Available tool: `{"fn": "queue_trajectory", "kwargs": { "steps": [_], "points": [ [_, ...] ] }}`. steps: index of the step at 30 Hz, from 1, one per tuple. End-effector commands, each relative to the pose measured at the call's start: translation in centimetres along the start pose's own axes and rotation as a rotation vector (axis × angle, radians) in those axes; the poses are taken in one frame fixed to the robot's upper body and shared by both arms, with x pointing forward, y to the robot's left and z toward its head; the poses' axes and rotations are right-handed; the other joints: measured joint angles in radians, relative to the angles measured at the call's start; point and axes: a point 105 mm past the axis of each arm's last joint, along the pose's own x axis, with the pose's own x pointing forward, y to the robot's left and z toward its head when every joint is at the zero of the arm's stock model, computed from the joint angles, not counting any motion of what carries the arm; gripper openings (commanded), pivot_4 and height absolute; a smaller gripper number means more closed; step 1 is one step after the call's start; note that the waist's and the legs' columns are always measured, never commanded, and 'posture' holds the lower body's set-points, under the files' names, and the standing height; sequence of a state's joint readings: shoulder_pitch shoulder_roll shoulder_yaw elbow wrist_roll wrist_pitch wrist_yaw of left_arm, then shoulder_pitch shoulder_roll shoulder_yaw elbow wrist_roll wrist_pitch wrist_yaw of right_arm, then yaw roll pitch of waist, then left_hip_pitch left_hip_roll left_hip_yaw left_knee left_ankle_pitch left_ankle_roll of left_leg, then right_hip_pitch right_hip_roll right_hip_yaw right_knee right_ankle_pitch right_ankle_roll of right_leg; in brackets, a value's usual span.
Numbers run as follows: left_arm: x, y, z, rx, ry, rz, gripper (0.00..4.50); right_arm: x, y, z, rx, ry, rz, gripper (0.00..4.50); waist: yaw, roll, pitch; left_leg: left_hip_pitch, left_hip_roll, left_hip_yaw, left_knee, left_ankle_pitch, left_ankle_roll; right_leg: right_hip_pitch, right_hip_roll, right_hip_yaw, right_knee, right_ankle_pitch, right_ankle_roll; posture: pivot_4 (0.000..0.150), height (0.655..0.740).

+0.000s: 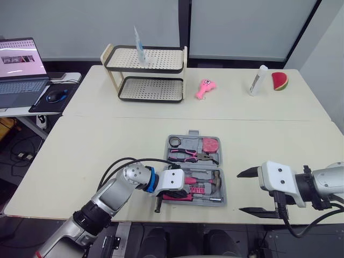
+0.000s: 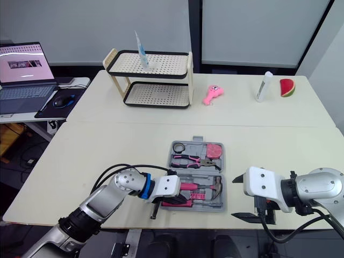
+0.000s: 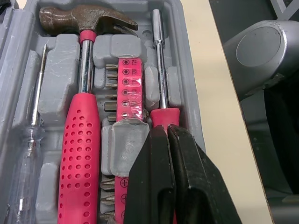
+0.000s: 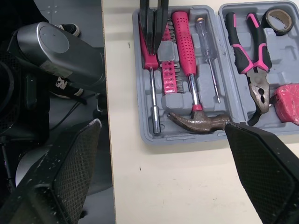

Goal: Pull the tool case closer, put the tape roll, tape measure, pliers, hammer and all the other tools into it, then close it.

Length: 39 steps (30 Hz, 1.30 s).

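Observation:
The grey tool case point(image 1: 222, 185) lies open at the table's front centre. Its far half holds the tape roll point(image 1: 174, 141), pink-handled pliers point(image 1: 185, 155) and pink tape measure point(image 1: 210, 144). The near half holds the hammer point(image 3: 84, 93), a clear screwdriver point(image 3: 32, 130), a pink bit strip point(image 3: 122, 88) and a pink-handled driver point(image 3: 159, 70). My left gripper point(image 3: 167, 133) is shut, its tips resting on the driver's pink handle at the case's near edge. To the right of the case, my right gripper point(image 1: 240, 192) hangs wide open over the table's front edge, holding nothing.
A two-tier rack point(image 1: 145, 72) with a tube on top stands at the far left. A pink toy point(image 1: 204, 88), a white bottle point(image 1: 258, 79) and a watermelon slice point(image 1: 279, 80) lie along the far side. A laptop point(image 1: 21, 70) sits on a side desk.

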State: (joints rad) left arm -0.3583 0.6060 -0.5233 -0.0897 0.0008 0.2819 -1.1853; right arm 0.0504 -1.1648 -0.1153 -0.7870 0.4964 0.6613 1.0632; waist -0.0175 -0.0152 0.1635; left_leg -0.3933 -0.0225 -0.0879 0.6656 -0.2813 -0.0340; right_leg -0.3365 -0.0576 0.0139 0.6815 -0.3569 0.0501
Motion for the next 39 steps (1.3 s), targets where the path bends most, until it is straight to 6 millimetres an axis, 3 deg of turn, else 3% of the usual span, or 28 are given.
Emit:
{"fn": "queue_trajectory", "kwargs": {
  "steps": [1, 5, 8, 12, 16, 26, 32, 39],
  "points": [
    [-1.7, 0.1, 0.8, -0.036, -0.071, 0.032, 0.05, -0.1, 0.1, 1.2, -0.033, -0.051, -0.017, 4.5, -0.001, 0.0, 0.0, 0.0, 0.0, 0.0, 0.0, 0.0, 0.0, 0.0, 0.0, 0.0, 0.0, 0.0, 0.0, 0.15, 0.729],
    [-5.9, 1.9, 1.9, -0.083, -0.163, 0.182, 0.05, 0.0, -1.7, 1.1, -0.015, -0.106, -0.145, 4.5, -0.003, 0.0, 0.0, -0.001, 0.0, -0.002, 0.0, 0.0, 0.0, -0.001, 0.0, -0.001, 0.0, 0.0, 0.0, 0.15, 0.729],
    [-8.4, 3.4, 0.5, -0.095, -0.153, 0.309, 0.05, 0.5, -3.5, 0.4, -0.02, -0.124, -0.263, 4.5, -0.007, 0.0, 0.0, 0.0, 0.0, -0.002, 0.0, 0.0, 0.0, 0.0, 0.0, 0.0, 0.0, 0.0, 0.0, 0.15, 0.729],
    [-10.2, 4.9, -2.5, -0.129, -0.128, 0.446, 0.0, 1.4, -5.7, -1.6, -0.004, -0.084, -0.373, 3.58, -0.009, 0.0, 0.0, 0.0, 0.0, 0.0, 0.0, 0.0, 0.0, -0.001, 0.0, -0.001, 0.0, 0.0, 0.0, 0.15, 0.729],
    [-9.7, 5.0, -4.8, -0.115, -0.083, 0.449, 0.0, 2.6, -6.9, -3.7, 0.009, -0.02, -0.418, 2.29, -0.008, 0.0, 0.0, 0.0, 0.0, 0.0, -0.001, 0.0, 0.0, -0.002, 0.0, -0.001, 0.001, 0.0, 0.0, 0.15, 0.729],
    [-6.9, 6.3, -6.1, -0.093, -0.064, 0.443, 0.0, 6.6, -7.5, -7.5, 0.032, 0.084, -0.376, 0.79, -0.01, 0.0, 0.0, 0.0, 0.0, 0.002, 0.0, 0.0, -0.001, -0.004, 0.0, -0.001, 0.003, 0.0, 0.0, 0.15, 0.729],
    [-6.3, 6.9, -6.9, -0.075, -0.025, 0.456, 0.0, 8.3, -8.1, -7.8, 0.028, 0.085, -0.363, 0.02, -0.013, 0.0, 0.0, 0.0, 0.0, 0.005, 0.0, 0.002, -0.004, -0.007, 0.0, 0.0, 0.007, 0.0, 0.0, 0.15, 0.729],
    [-5.2, 7.0, -6.9, -0.071, -0.033, 0.445, 0.0, 9.8, -8.8, -7.6, 0.017, 0.08, -0.352, 0.01, -0.01, 0.0, 0.0, -0.001, 0.0, 0.005, 0.001, 0.003, -0.005, -0.008, 0.0, 0.0, 0.008, 0.0, 0.0, 0.15, 0.729]
  ]
}}
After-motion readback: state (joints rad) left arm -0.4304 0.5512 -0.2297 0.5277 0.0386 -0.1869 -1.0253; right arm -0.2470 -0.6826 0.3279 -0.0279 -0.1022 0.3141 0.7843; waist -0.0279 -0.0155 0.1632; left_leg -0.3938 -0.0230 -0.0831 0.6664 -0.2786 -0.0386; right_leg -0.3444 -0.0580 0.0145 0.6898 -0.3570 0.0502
